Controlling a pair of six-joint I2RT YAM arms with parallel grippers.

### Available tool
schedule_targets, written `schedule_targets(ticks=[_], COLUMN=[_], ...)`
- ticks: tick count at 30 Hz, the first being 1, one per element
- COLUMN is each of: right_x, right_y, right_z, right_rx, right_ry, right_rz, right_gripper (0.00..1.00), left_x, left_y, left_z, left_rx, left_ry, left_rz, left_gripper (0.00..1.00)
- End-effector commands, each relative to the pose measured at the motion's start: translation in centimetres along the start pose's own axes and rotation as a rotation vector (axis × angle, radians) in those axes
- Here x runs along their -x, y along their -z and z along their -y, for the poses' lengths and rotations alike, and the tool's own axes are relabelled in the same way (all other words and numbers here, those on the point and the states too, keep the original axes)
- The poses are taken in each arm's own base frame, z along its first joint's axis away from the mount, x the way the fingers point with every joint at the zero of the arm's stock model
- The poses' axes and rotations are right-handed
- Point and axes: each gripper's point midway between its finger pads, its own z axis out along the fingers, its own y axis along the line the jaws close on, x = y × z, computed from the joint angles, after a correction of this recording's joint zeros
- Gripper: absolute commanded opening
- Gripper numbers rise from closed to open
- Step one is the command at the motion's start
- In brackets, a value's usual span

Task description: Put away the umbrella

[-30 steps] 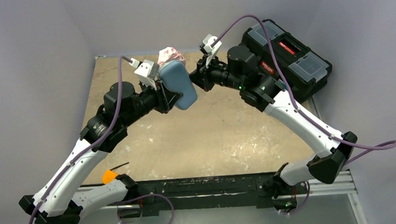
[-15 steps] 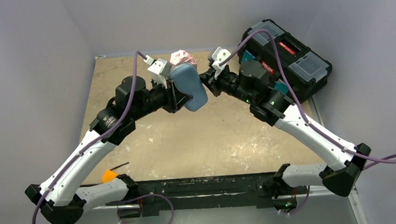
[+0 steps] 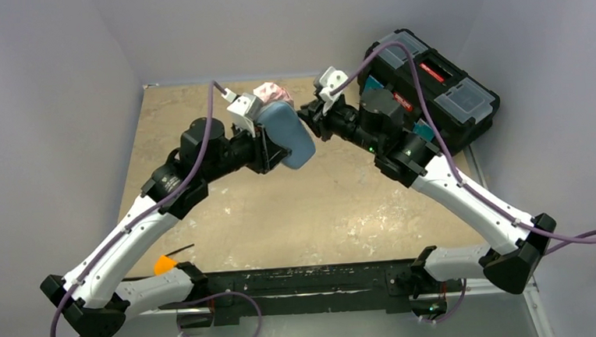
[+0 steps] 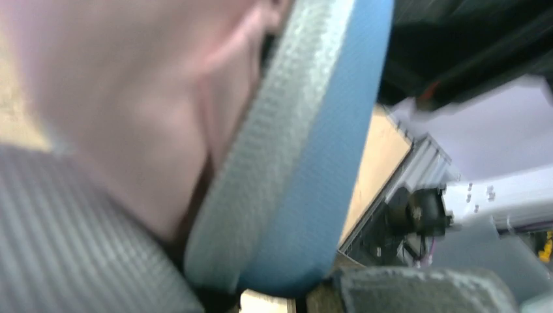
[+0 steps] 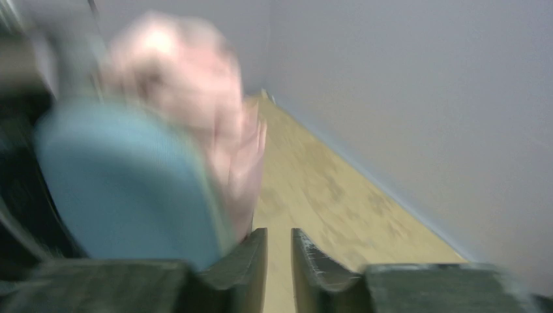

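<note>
Left gripper (image 3: 272, 148) fingers are pinching the blue case (image 3: 286, 133) with the pink umbrella (image 3: 272, 91) poking out (blurry), up near the counter's (image 3: 321, 206) far edge. Right gripper (image 5: 279, 255) fingers nearly pressed together, holding nothing.

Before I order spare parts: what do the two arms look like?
Both arms have white link shells with black joints and bases. A purple cable loops along each to a white wrist block. The left hand and right hand are black; finger pads look dark grey, ribbed.
</note>
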Motion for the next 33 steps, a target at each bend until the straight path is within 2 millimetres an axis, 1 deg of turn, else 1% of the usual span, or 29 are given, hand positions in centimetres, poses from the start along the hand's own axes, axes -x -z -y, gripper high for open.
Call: schedule_targets(ticks=[1, 3, 5, 6, 7, 8, 9, 10, 11, 14, 16, 17, 18, 20, 22, 23, 25, 29, 33], right_x=[16.6, 11.3, 7.2, 5.9, 4.7, 4.0, 3.7, 3.7, 4.0, 4.8, 4.8, 4.6, 4.4, 4.4, 4.6, 4.5, 4.3, 3.6, 3.4], right_y=[7.0, 5.2, 4.7, 5.0, 5.3, 5.8, 6.6, 7.2, 7.8, 8.8, 9.4, 9.5, 9.8, 10.6, 11.6, 11.8, 12.3, 12.4, 12.3], right_z=[-0.4, -2.1, -3.2, -3.4, -3.6, -3.6, -3.8, -4.0, -4.0, -4.5, -5.4, -5.6, -6.1, -6.9, -7.9, -8.4, -9.0, -9.4, -9.7], right_rx=[0.039, 0.104, 0.135, 0.144, 0.162, 0.182, 0.209, 0.238, 0.256, 0.334, 0.400, 0.424, 0.460, 0.535, 0.617, 0.647, 0.695, 0.720, 0.739], right_ry=[-0.106, -0.220, -0.320, -0.364, -0.401, -0.432, -0.460, -0.469, -0.482, -0.519, -0.548, -0.567, -0.576, -0.595, -0.603, -0.610, -0.629, -0.644, -0.654], right_rz=[0.643, 0.506, 0.394, 0.369, 0.346, 0.332, 0.325, 0.318, 0.316, 0.290, 0.266, 0.251, 0.237, 0.232, 0.232, 0.225, 0.211, 0.194, 0.184], right_gripper=[0.32, 0.52, 0.68, 0.77, 0.82, 0.86, 0.93, 0.96, 0.98, 0.99, 0.96, 0.92, 0.86, 0.66, 0.45, 0.38, 0.34, 0.26, 0.23], left_x=[-12.7, -11.0, -9.4, -8.7, -8.2, -7.9, -7.6, -7.6, -7.6, -7.5, -7.0, -6.7, -6.3, -5.8, -5.3, -5.0, -4.7, -4.0, -3.5], left_y=[3.7, 4.1, 4.5, 4.8, 5.0, 5.2, 5.3, 5.4, 5.5, 5.7, 6.2, 6.5, 6.9, 7.7, 8.2, 8.4, 8.7, 8.9, 9.0], left_z=[-1.3, -1.2, -0.8, -0.4, 0.0, 0.1, 0.3, 0.5, 0.6, 1.7, 2.8, 3.4, 4.0, 5.1, 5.7, 6.0, 6.5, 7.5, 8.3], left_rx=[0.050, 0.047, 0.024, 0.002, -0.017, -0.026, -0.033, -0.053, -0.064, -0.137, -0.203, -0.237, -0.267, -0.327, -0.353, -0.365, -0.393, -0.443, -0.478], left_ry=[0.109, 0.079, 0.045, 0.027, 0.010, -0.002, -0.012, -0.026, -0.035, -0.061, -0.081, -0.093, -0.106, -0.135, -0.154, -0.159, -0.164, -0.161, -0.153], left_rz=[-0.527, -0.469, -0.412, -0.392, -0.377, -0.366, -0.358, -0.363, -0.364, -0.356, -0.325, -0.307, -0.289, -0.264, -0.242, -0.237, -0.229, -0.210, -0.188], left_gripper=[0.00, 0.00, 0.00, 0.00, 0.00, 0.00, 0.00, 0.00, 0.00, 0.00, 0.00, 0.00, 0.00, 0.00, 0.00, 0.00, 0.00, 0.00, 0.00])
